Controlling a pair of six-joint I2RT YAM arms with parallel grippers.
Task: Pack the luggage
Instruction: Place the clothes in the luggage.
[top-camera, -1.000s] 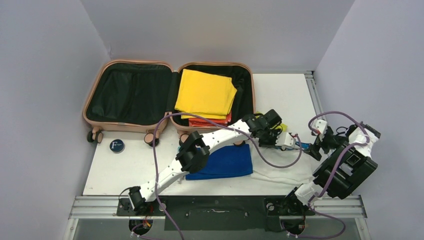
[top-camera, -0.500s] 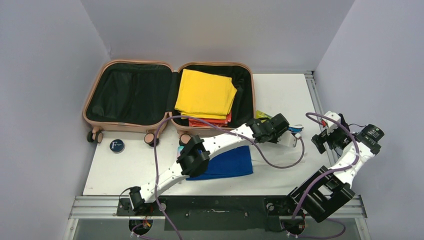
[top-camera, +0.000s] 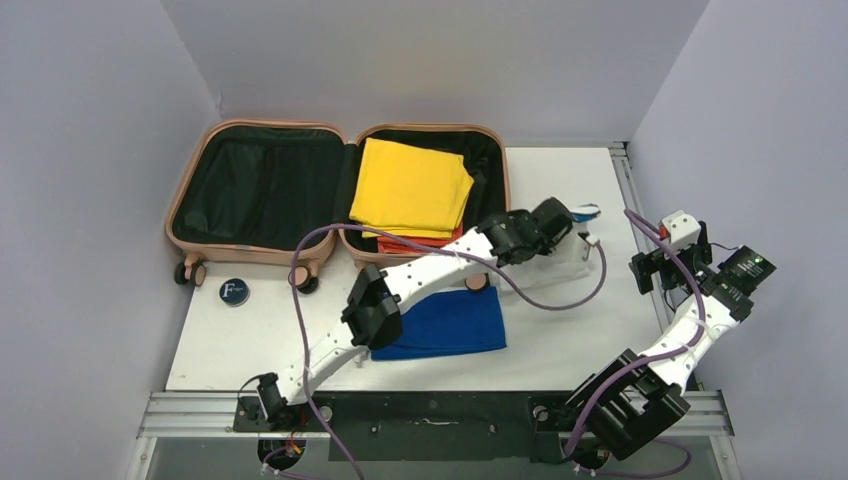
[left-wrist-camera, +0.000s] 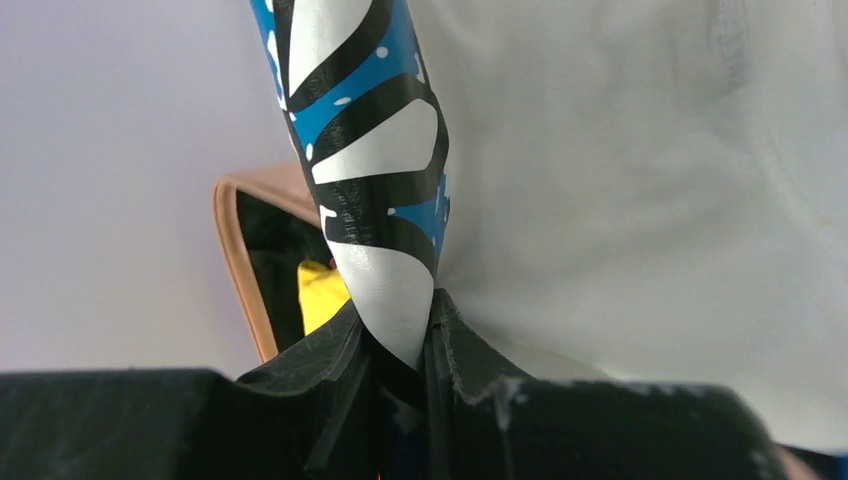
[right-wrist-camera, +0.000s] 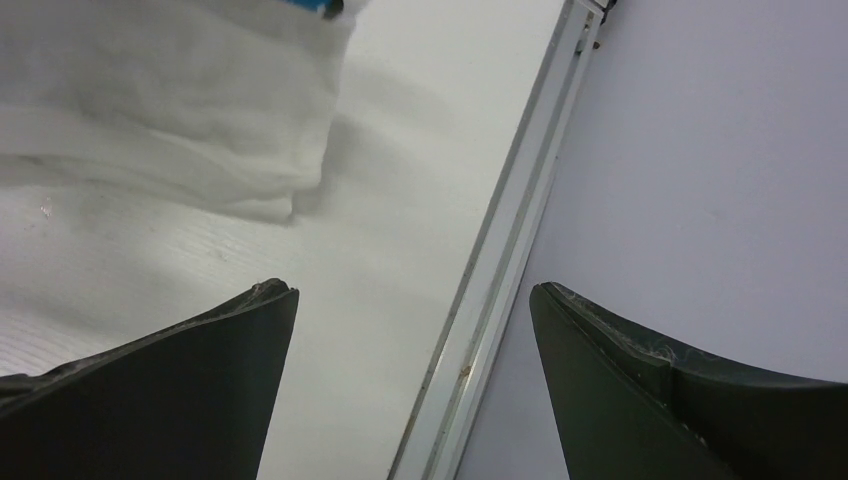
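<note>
The salmon-pink luggage (top-camera: 258, 128) lies open at the back left. Its left shell shows bare black lining. Its right shell holds a folded yellow cloth (top-camera: 412, 188) on red cloth. My left gripper (top-camera: 578, 224) is just right of the luggage, shut on the white, blue and black patterned part of a white cloth (left-wrist-camera: 650, 200) that hangs from it. In the left wrist view my left gripper (left-wrist-camera: 400, 322) also shows the luggage rim (left-wrist-camera: 235, 260). My right gripper (top-camera: 648, 268) is open and empty near the table's right edge; the right wrist view shows it (right-wrist-camera: 412, 300) with nothing between the jaws.
A folded blue cloth (top-camera: 450, 320) lies at the front middle, under the left arm. A round black tin (top-camera: 233, 291) sits by the luggage wheels. The white cloth (right-wrist-camera: 150, 100) hangs left of the right gripper. The table's metal rail (right-wrist-camera: 500, 250) and the wall are close on the right.
The left gripper has carried the white cloth up and back, toward the luggage's right side. The right arm has pulled away to the right and risen, its gripper open.
</note>
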